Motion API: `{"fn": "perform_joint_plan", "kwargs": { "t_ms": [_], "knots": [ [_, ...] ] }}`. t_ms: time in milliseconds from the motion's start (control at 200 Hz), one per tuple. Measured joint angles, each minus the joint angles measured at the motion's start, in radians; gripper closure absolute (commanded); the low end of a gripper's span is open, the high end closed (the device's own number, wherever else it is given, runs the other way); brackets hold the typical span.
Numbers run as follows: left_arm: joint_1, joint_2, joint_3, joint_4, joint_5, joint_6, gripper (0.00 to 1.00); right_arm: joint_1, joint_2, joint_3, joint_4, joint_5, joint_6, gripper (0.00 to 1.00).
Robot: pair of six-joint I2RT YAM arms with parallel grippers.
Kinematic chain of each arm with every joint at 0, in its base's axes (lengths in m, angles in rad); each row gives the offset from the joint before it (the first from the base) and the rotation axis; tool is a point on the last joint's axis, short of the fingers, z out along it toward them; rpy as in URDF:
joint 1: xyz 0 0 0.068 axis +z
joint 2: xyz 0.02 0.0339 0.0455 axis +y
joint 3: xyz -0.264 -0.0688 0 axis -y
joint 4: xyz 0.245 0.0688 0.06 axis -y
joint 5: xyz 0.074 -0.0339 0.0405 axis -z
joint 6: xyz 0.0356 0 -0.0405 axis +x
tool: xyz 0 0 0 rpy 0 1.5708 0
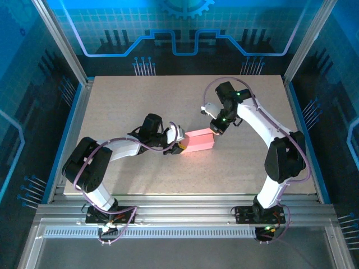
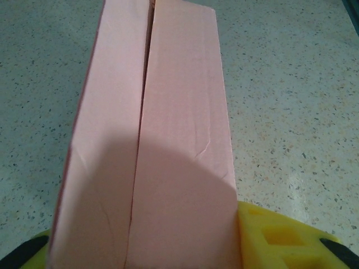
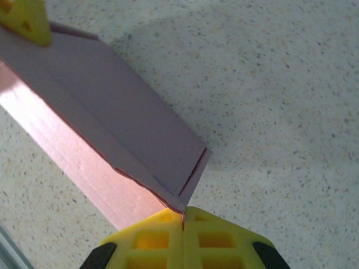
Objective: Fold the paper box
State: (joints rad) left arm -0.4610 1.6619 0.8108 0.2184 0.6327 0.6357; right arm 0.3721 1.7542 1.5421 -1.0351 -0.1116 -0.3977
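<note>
Paper box: the paper box (image 1: 199, 141) is held up off the table (image 1: 134, 101) between the two arms, already formed into a long flat pink block.
Long axis: it is running left to right in the top view, rising slightly toward the right arm.
Left fingers: the left fingers (image 2: 263, 231) are sitting on either side of the box's left end and appear clamped on it. The box (image 2: 168, 129) is stretching straight away from them.
Right fingers: the right fingers (image 3: 196, 221) are pressed together on a thin flap edge at the box's (image 3: 101, 129) right end corner.
Seam: two top panels are meeting along a lengthwise slit, gaping a little at the far end in the left wrist view.
Nearer arm: both are touching the box, one at each end.
Deciding relation: the loose flap is lying right at the right fingers, so any tuck is likely falling to that arm while the left one is steadying.
Obstacles: only the opposing yellow finger (image 3: 25, 19) at the far end.
</note>
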Motion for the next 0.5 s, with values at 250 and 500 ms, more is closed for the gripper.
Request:
{"fn": "perform_joint_plan", "kwargs": {
  "t_ms": [250,500],
  "knots": [
    [-0.012,0.002,0.000,0.015,-0.027,-0.010,0.76,0.038,-0.020,-0.023,0.040,0.096,0.286,1.00],
    [-0.019,0.002,0.004,0.017,-0.039,-0.010,0.76,0.081,-0.081,-0.104,0.112,0.192,0.502,1.00]
  ]
}}
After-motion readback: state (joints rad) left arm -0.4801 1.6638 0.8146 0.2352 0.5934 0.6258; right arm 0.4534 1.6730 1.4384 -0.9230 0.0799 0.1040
